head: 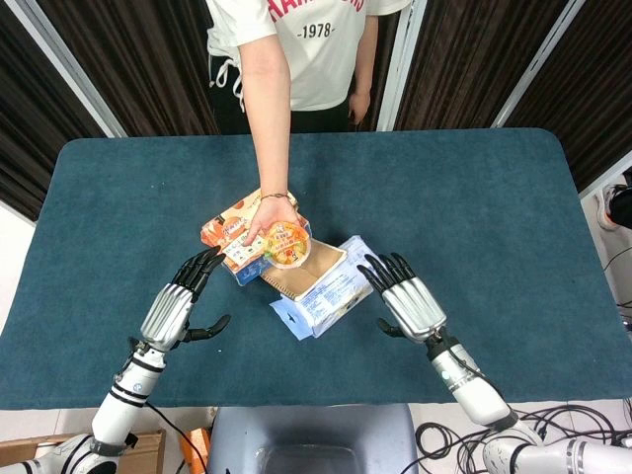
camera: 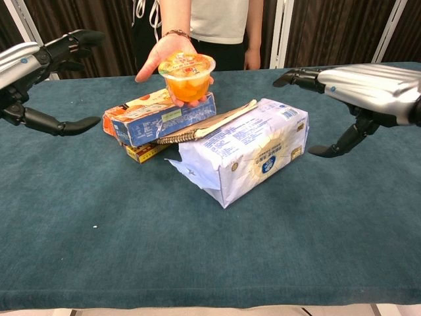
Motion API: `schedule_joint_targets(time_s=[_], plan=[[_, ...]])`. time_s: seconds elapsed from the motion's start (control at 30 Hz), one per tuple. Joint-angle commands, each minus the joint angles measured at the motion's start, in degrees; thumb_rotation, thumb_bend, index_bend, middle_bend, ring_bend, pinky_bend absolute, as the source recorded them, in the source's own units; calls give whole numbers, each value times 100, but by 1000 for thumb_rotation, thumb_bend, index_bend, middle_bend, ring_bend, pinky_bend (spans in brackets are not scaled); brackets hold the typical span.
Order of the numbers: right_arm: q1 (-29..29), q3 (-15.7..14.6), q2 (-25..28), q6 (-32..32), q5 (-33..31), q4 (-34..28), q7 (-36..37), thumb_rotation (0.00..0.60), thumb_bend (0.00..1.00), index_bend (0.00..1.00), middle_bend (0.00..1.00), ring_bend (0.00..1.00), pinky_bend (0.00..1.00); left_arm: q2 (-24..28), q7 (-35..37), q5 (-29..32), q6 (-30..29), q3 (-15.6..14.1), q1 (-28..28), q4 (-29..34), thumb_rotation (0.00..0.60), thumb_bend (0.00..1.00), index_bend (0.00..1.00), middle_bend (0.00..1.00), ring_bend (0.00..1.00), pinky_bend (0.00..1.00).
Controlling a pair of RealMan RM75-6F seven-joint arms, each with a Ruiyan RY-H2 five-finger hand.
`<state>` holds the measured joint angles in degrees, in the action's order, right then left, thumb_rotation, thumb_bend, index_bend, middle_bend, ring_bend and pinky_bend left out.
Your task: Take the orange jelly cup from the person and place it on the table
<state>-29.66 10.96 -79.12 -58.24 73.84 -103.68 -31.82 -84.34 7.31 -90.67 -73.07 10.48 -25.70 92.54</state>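
The orange jelly cup rests on a person's upturned palm, held out above a stack of boxes at the table's middle. My left hand hovers open to the cup's left, fingers stretched forward, thumb out to the side, a short way from the cup. My right hand hovers open to the cup's right, over the table beside the white-and-blue bag. Neither hand touches anything.
Under the cup lies an orange-and-blue box on a yellow box. A brown notebook leans on a white-and-blue bag. The person stands at the far edge of the blue table.
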Motion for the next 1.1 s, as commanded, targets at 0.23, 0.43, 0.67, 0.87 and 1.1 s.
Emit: schedule_joint_targets(time_s=[0.23,0.43,0.67,0.87,1.1], plan=[[82,-183,226,-215,-94,80,170,600,203,0,0,0,0,-526,-106,-16,-183,165,-274,-462,600,328,0,0,0,109],[460,-471,744,-558,73,174,623,600,203,0,0,0,0,-1313,-665,370,65,645,-844,-1146,600,326,0,0,0,100],[759,-697,1266,-676,182,415,1328,600,203,0,0,0,0,-1972,-930,659,325,1062,-1542,-1849,600,296,0,0,0,97],[850,-710,1506,-601,151,740,1981,600,203,0,0,0,0,-2255,-1102,785,279,1134,-1800,-2181,600,295,0,1,0,102],[871,-744,1608,-535,277,894,2410,600,203,0,0,0,0,-2379,-1401,1247,551,1166,-1932,-2436,600,290,67,30,6,134]])
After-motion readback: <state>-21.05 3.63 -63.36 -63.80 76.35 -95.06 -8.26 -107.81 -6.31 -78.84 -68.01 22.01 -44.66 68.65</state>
